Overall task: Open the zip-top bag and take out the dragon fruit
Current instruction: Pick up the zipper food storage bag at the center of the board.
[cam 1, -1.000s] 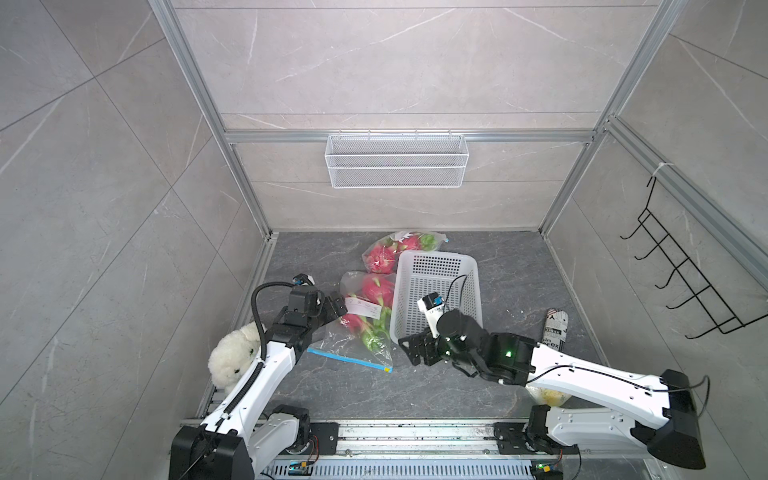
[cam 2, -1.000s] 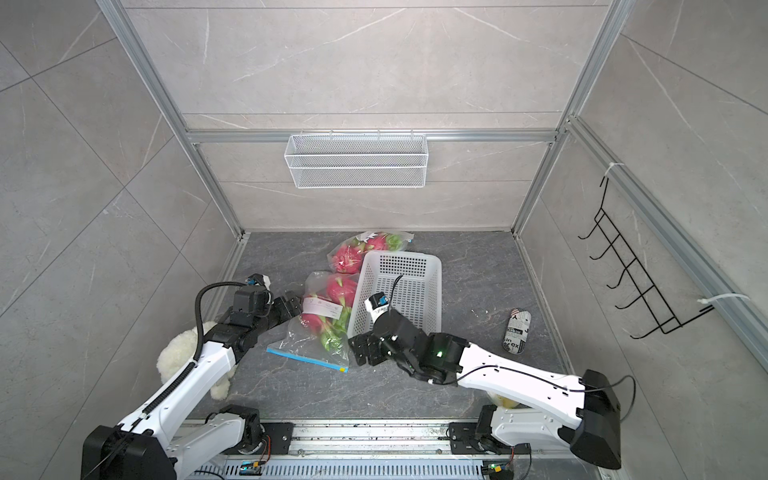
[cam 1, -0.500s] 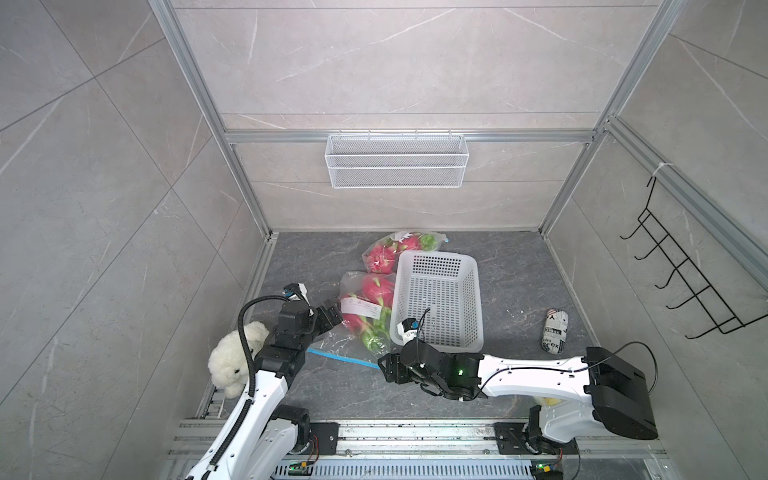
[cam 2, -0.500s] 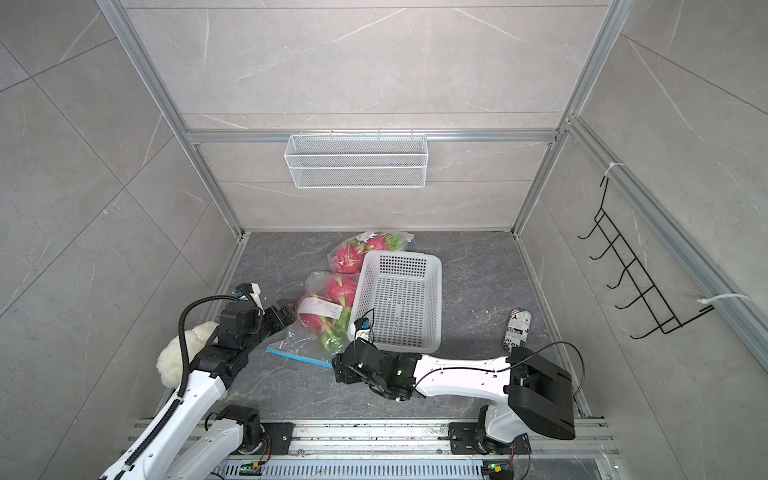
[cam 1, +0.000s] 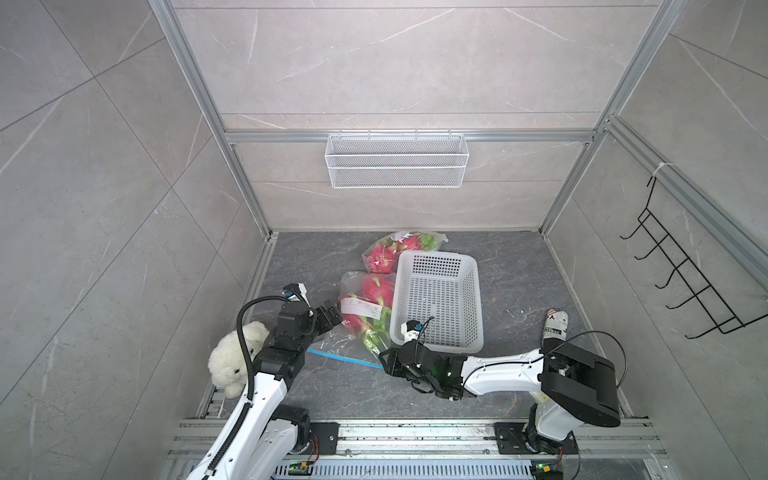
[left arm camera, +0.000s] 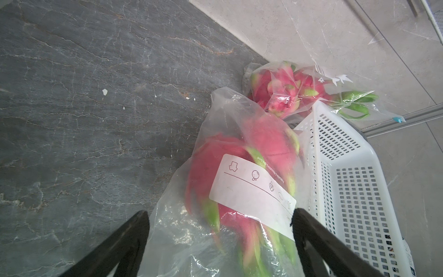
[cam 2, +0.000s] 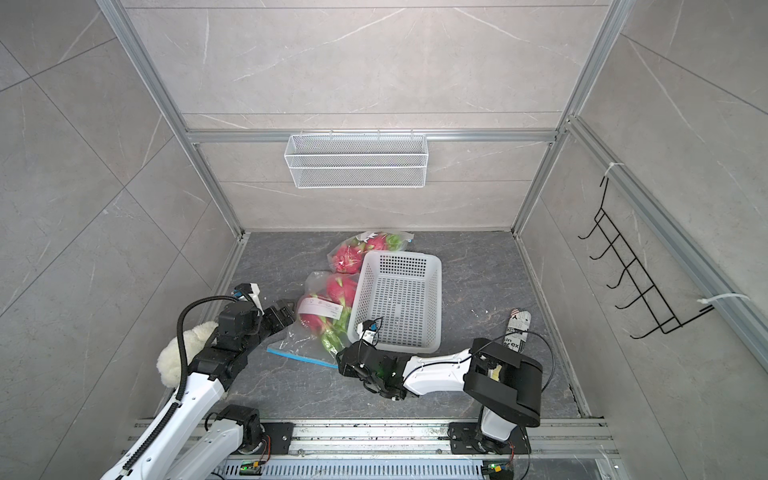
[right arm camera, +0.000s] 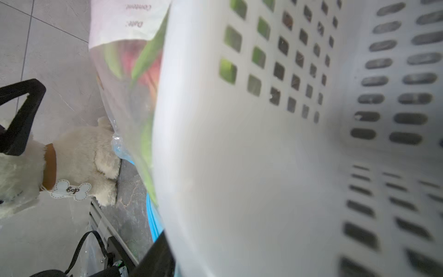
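I see the left gripper (left arm camera: 219, 214) jaws released astride the zip-top bag (left arm camera: 172, 227); right gripper (cam 1: 387, 360) by its blue zip (cam 1: 340, 357), jaws' state I cannot tell.

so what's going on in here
Two robot arms are working on a clear zip-top plastic bag holding magenta, green-tipped dragon fruit, lying beside a white perforated plastic basket. The left gripper hangs open at the bag's labelled side; the right gripper sits at its blue zip strip, jaws apart. The bag looks unopened, fruit inside.

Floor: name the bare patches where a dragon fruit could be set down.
Bare: between the white basket and the newsprint-printed roll; the back-left corner beside the far bag. Crowded: front-left, with near bag, plush dog, left hand, right hand.
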Robot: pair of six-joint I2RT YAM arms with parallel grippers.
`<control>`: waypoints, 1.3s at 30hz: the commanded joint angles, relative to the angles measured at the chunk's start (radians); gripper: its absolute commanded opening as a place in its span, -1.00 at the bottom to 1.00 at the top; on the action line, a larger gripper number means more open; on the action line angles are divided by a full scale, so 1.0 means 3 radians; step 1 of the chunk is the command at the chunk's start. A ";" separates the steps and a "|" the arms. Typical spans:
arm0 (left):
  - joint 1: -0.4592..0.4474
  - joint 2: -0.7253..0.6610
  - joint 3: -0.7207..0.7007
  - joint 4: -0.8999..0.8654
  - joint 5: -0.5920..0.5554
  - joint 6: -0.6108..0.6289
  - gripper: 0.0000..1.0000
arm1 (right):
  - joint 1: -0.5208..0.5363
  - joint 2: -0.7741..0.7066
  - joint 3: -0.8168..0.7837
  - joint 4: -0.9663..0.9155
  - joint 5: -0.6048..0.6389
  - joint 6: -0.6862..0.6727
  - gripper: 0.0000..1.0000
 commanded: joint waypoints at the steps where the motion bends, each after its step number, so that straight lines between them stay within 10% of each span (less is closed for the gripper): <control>1: -0.0019 -0.0052 0.0023 0.0006 0.0055 0.0006 0.92 | -0.0004 0.0007 0.0132 0.0275 0.0016 -0.0071 -0.28; 8: -0.0030 -0.0198 0.0171 -0.0193 0.0337 0.0014 0.92 | -0.0099 -0.0068 0.0461 0.0039 -0.0110 -0.0229 -1.00; 16: -0.0028 -0.0342 0.0633 -0.0577 0.0385 0.0117 0.99 | -0.0269 0.0166 0.1421 -0.0579 -0.0484 -0.0662 -1.00; 31: -0.0027 -0.0611 0.0295 -0.0383 0.0743 -0.2677 0.99 | -0.0590 0.0316 0.1812 -0.0600 -0.0631 -0.0894 -1.00; 39: -0.0023 -0.0475 0.0021 -0.0078 0.0648 -0.3135 0.81 | -0.0586 0.0219 0.1630 -0.0328 -0.0761 -0.0841 -1.00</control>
